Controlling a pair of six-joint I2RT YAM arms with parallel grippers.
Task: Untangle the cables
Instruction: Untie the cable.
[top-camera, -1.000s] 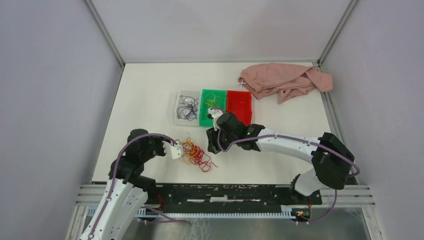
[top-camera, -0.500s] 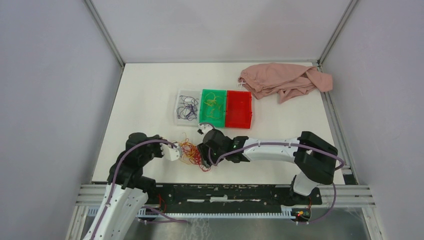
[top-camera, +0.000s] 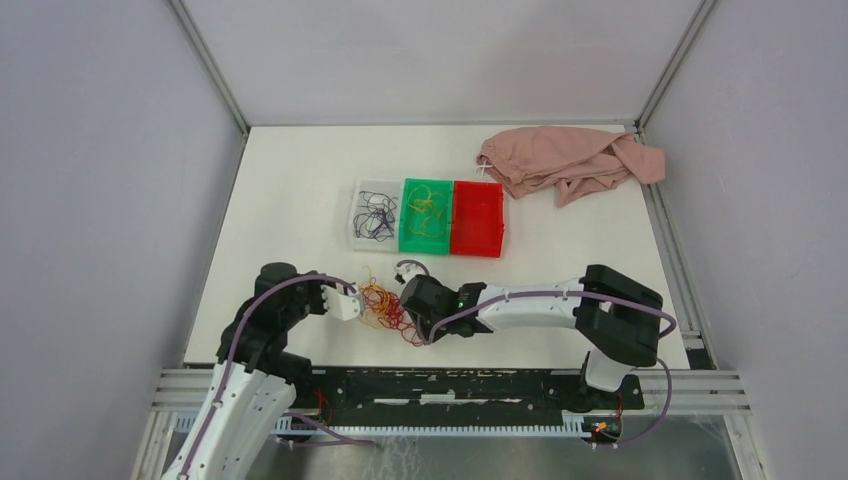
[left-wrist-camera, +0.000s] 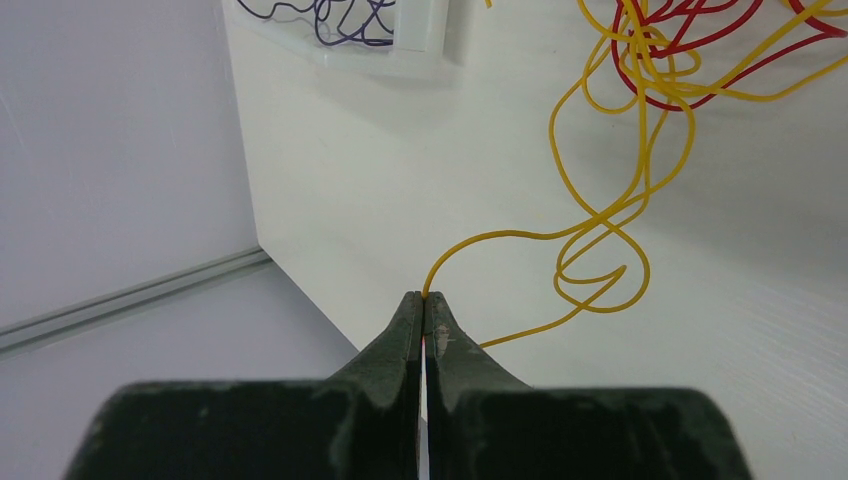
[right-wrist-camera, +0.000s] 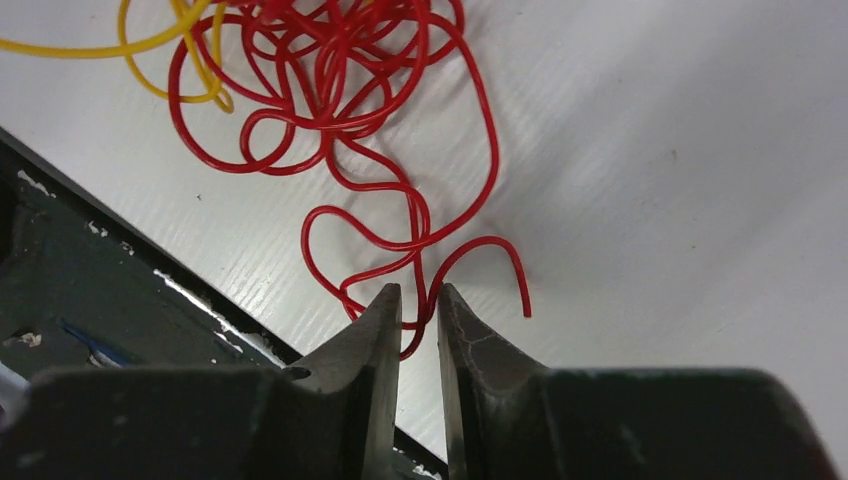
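Note:
A tangle of red and yellow cables lies near the table's front edge, between my two grippers. My left gripper is shut on the end of a yellow cable, which loops away to the red and yellow knot. In the top view the left gripper sits at the tangle's left side. My right gripper is at the tangle's near right end. Its jaws stand a narrow gap apart, with a loop of red cable passing between the tips, not clamped. In the top view the right gripper is low over the table.
Three trays stand side by side mid-table: a clear tray with purple cables, a green tray with yellow cables, a red tray. A pink cloth lies at the back right. The black rail runs just beside the right gripper.
The right arm swung from the green tray back down to the tangle's right end, and its jaws narrowed around a red loop. The left gripper kept its hold, barely moving.

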